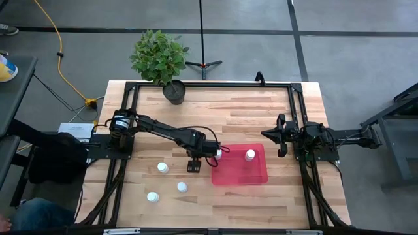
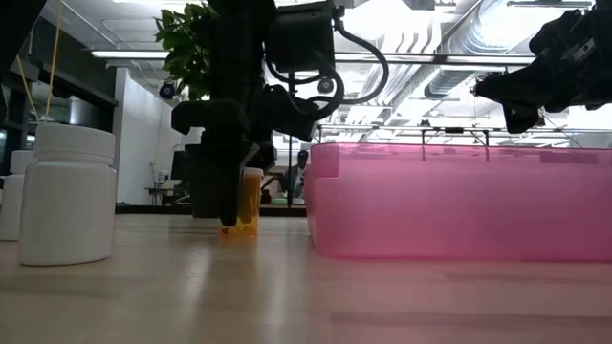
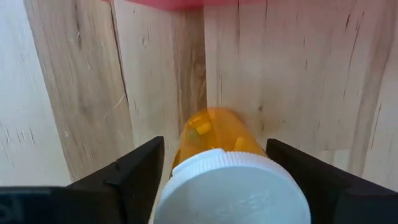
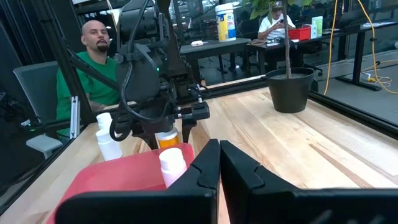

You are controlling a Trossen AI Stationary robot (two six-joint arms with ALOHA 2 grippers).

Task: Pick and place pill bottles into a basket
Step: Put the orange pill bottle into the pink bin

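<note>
The left gripper point(image 3: 214, 180) straddled an upright amber pill bottle point(image 3: 217, 140) on the counter point(image 1: 274, 111), just left of the red basket point(image 1: 258, 175), its fingers open and not yet gripping. Next, judging by this, it needed to close, lift, and carry right. The right gripper point(image 4: 219, 163) waited shut.

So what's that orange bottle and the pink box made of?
The orange bottle looks like see-through plastic, glossy; pills show through its wall, and its cap is dull white plastic. The pink box seems to be cloudy, half-clear plastic; light glows through its walls. The table looks like pale wood with grain lines.
</note>
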